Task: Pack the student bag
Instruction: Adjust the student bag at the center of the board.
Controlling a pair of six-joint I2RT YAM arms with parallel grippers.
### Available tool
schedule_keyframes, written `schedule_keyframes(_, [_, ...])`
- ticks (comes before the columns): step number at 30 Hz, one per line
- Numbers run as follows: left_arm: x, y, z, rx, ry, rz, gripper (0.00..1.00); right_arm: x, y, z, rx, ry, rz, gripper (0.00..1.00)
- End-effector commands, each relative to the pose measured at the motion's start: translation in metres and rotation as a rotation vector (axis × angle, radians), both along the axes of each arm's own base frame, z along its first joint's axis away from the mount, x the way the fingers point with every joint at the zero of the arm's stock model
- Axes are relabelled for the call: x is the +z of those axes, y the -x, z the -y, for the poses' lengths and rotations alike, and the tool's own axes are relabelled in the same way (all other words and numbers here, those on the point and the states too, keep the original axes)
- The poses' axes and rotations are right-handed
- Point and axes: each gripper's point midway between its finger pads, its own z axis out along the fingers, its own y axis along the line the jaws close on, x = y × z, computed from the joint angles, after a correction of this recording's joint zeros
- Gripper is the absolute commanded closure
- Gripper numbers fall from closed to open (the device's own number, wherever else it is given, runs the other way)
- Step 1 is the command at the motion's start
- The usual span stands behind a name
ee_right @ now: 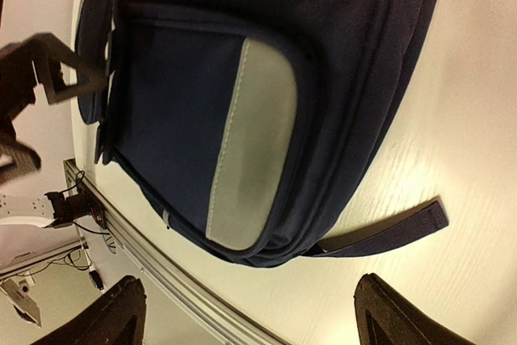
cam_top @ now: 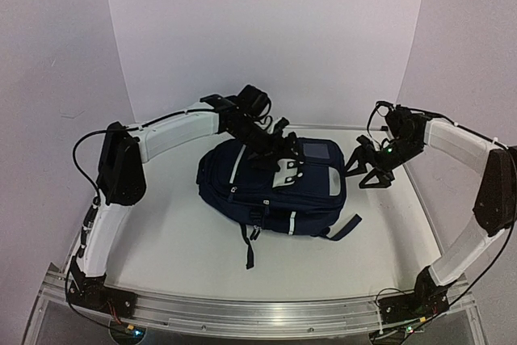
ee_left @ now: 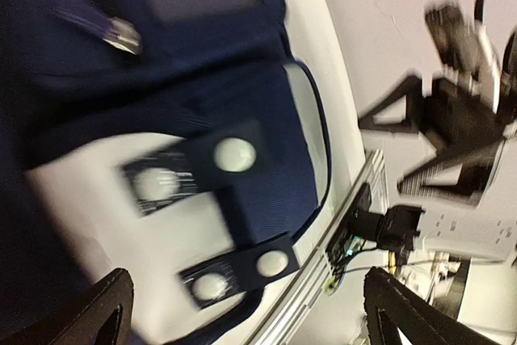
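Note:
The student bag [cam_top: 271, 191], a navy-blue backpack with a white patch [cam_top: 287, 169], lies flat in the middle of the table. My left gripper [cam_top: 279, 151] hovers over its upper part, jaws wide open and holding nothing. In the left wrist view the patch [ee_left: 105, 208] with its two navy tabs fills the space between the open left gripper [ee_left: 250, 305] fingers. My right gripper [cam_top: 367, 169] hangs just off the bag's right side, open and empty. The right wrist view shows the bag's grey panel [ee_right: 250, 143] and a strap [ee_right: 388, 228] above the open right gripper [ee_right: 246, 313].
Black straps trail from the bag toward the near edge [cam_top: 249, 244] and to the right [cam_top: 343, 228]. An aluminium rail [cam_top: 258, 313] runs along the table's front edge. White walls close in the back and sides.

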Motion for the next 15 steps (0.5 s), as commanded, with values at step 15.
schedule_keyframes(15, [0.026,-0.117,-0.1,0.399,-0.155,0.208,0.0,-0.028,0.028,-0.037,0.102,-0.011,-0.016,0.09])
